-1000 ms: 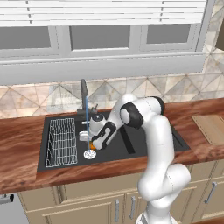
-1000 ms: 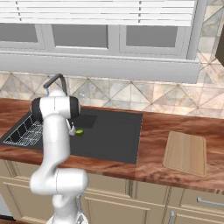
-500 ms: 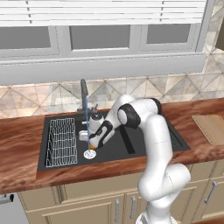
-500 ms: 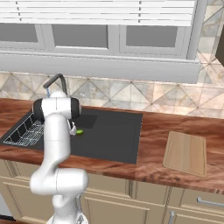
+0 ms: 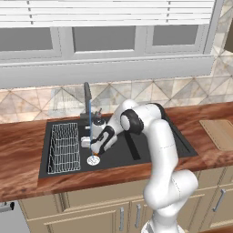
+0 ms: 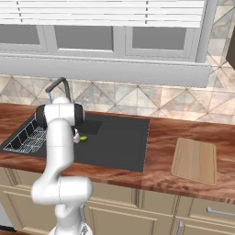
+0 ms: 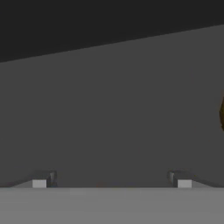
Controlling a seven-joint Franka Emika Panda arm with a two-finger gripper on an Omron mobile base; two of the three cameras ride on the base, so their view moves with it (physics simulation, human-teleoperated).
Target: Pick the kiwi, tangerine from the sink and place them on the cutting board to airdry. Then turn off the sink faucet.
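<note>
Two-finger gripper (image 5: 95, 148) spread wide, low in black rectangular sink (image 5: 136, 157), beside small orange tangerine (image 5: 94, 153).

Reddish wood counter (image 6: 160, 151) runs the whole width under the tiled wall, cabinets below. Set into it on the left, the black sink (image 6: 124, 147), its wire rack (image 5: 63, 148) sitting in the left basin and a round silver drain (image 5: 93, 160) on the basin floor. The dark faucet (image 5: 87, 98) stands upright at the sink's back edge. Over on the right, well apart from the sink, the pale cutting board (image 6: 195, 160) lies flat on the counter.
</note>
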